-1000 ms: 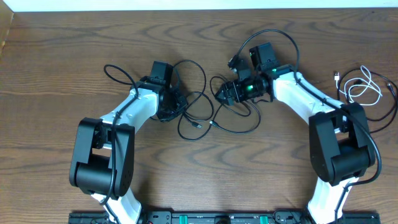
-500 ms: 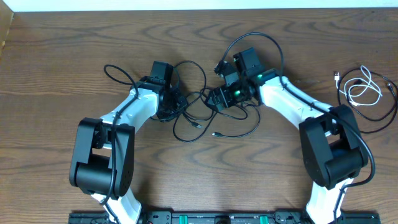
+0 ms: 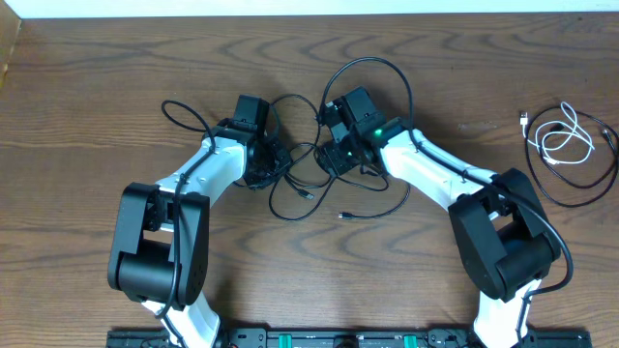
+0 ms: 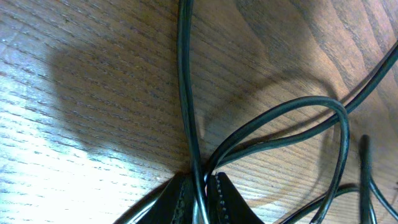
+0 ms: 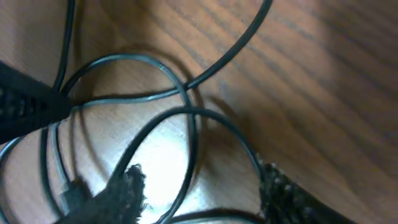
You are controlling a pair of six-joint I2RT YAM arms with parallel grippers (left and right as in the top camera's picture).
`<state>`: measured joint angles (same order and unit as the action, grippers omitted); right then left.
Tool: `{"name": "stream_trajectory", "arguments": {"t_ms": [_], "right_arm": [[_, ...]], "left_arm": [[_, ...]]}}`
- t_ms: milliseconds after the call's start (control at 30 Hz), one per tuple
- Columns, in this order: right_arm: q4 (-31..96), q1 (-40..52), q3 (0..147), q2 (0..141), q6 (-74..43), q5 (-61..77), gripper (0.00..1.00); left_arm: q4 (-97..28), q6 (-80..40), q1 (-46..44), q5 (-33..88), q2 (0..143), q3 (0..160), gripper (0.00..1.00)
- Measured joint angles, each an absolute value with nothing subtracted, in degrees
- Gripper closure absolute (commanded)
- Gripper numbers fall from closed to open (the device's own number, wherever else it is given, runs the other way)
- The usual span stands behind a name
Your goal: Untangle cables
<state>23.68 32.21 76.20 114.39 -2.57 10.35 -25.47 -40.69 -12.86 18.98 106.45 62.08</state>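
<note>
One black cable is pinched by left gripper as anchor; right gripper gapes around a loop.

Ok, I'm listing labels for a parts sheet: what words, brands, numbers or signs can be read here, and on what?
None can be read.
The black cables, the white cable, the left arm, the right arm and the table show no print.
The right arm's green spot is a light.
The rail at the near edge is too small to tell.
</note>
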Motion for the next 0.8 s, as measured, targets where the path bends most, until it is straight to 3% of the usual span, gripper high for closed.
{"name": "stream_trajectory", "arguments": {"t_ms": [800], "right_arm": [[17.8, 33.9, 76.2, 119.2, -8.0, 7.7, 0.66]], "left_arm": [[-25.5, -40.7, -12.9, 19.0, 106.5, 62.1, 0.86]]}}
